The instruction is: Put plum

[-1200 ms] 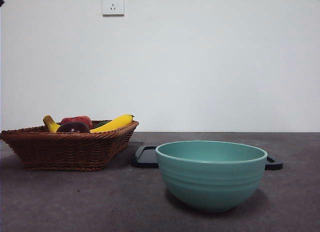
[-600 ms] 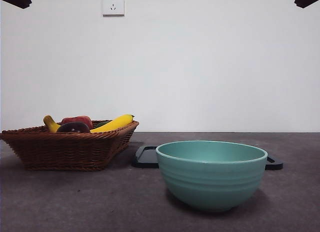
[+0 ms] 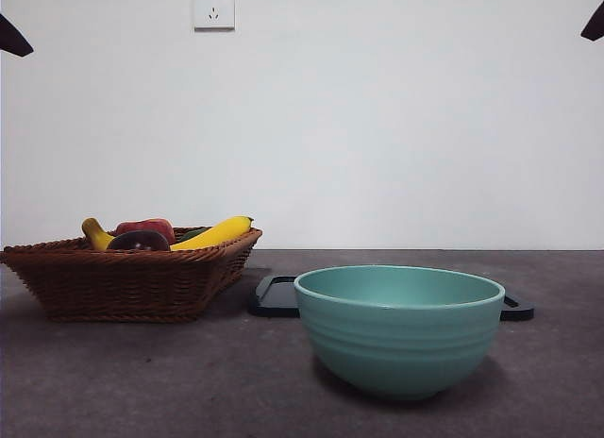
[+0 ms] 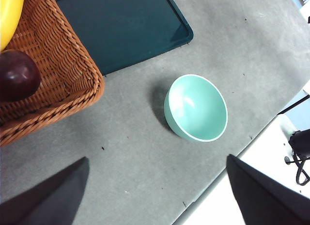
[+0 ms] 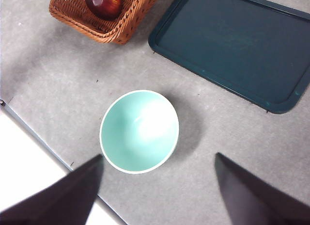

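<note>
The plum (image 4: 17, 75) lay inside the wicker basket (image 4: 68, 74), tucked against the basket's near corner, dark and glossy, with nothing gripping it. In the front view it showed only as a low maroon dome (image 3: 139, 241) just above the basket rim (image 3: 132, 254), with a red fruit (image 3: 146, 227) behind it and a yellow banana (image 3: 212, 234) lying across the basket beside it. The right wrist view caught the same plum (image 5: 103, 3) in the basket's corner.

Beside the basket, on the grey table (image 3: 142, 381), lay a flat dark tray (image 4: 121, 26), one edge close to the basket's wall. The teal bowl (image 3: 399, 327) stood well apart from the basket, in front of the tray and holding nothing.

Both grippers hung high above the table, away from the basket. The left gripper (image 4: 157, 196) had its jaws spread wide with nothing between them, and it looked down on the basket's corner and the bowl. The right gripper (image 5: 157, 186) was likewise spread and held nothing, sitting off to the right of the bowl.

As a judgement, the task had barely begun: the step in hand was the approach, with the plum not yet picked. The left gripper looked the nearer one to the basket. The next move would call for it to travel over the basket's corner, descend with the jaws straddling the plum's round sides, and avoid the basket wall and the banana. The smooth skin could slip under a shallow grip. The task sentence named no destination, so bowl or tray could not be settled.
</note>
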Action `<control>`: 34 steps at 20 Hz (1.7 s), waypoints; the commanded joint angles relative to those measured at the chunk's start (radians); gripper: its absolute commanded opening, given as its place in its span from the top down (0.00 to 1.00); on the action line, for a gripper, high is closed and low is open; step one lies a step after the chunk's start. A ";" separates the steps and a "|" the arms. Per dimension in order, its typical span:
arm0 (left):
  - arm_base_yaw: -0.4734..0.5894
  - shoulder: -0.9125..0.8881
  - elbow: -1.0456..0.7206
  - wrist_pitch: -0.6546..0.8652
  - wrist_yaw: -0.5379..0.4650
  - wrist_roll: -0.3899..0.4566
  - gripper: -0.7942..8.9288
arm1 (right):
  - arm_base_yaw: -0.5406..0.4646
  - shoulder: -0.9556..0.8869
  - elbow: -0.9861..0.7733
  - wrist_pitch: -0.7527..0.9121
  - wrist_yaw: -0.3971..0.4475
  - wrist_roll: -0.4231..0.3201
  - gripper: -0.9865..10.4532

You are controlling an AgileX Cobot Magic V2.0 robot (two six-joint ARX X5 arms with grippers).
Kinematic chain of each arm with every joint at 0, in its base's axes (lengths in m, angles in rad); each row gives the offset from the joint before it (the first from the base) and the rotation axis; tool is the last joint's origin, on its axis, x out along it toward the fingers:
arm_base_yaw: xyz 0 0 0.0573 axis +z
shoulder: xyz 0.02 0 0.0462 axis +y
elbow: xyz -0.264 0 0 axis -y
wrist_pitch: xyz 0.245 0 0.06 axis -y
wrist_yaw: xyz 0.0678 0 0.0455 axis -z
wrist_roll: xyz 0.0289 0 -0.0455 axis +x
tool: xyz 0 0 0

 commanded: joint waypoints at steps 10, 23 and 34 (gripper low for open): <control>-0.005 0.011 0.024 0.016 -0.072 -0.022 0.40 | 0.005 0.009 0.020 0.006 -0.004 0.004 0.51; -0.103 0.316 0.222 0.102 -0.428 -0.105 0.43 | 0.005 0.009 0.020 0.010 -0.004 0.004 0.51; -0.107 0.653 0.268 0.190 -0.516 -0.096 0.44 | 0.005 0.009 0.020 0.024 -0.005 0.005 0.51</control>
